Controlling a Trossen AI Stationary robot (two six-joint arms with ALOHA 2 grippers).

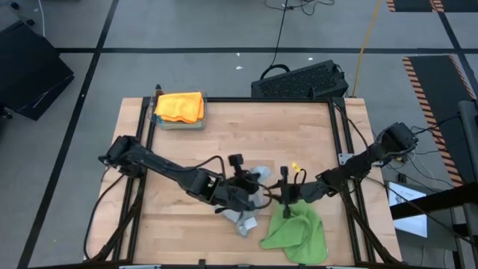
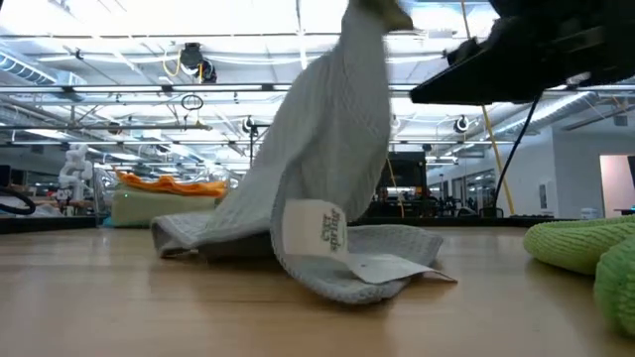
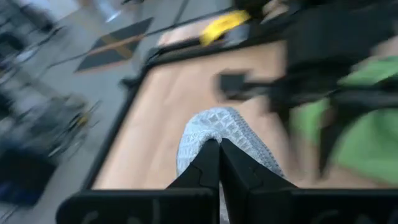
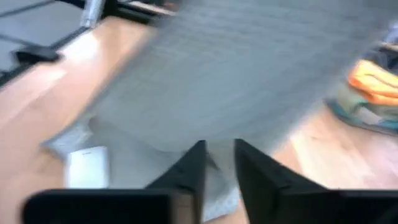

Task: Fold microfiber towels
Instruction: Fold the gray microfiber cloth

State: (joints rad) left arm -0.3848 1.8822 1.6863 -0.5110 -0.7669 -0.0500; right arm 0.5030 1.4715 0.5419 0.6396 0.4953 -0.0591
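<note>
Grey towel (image 2: 327, 198) partly lifted off table (image 1: 224, 127), pinched in closed left gripper (image 3: 217, 152). Right gripper (image 4: 217, 155) fingers slightly apart just beside it; grip unclear.

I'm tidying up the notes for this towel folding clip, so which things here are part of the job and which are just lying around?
Part of the job:
- grey towel, pinched by the left gripper
- green towel
- stack of towels, orange on top
- right gripper, by the grey towel

Lying about:
- black case with a handle beyond the table
- small yellow thing

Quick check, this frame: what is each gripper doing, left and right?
Left gripper: shut on the light grey towel, lifting it.
Right gripper: fingers slightly apart at the towel; grip cannot be told.
</note>
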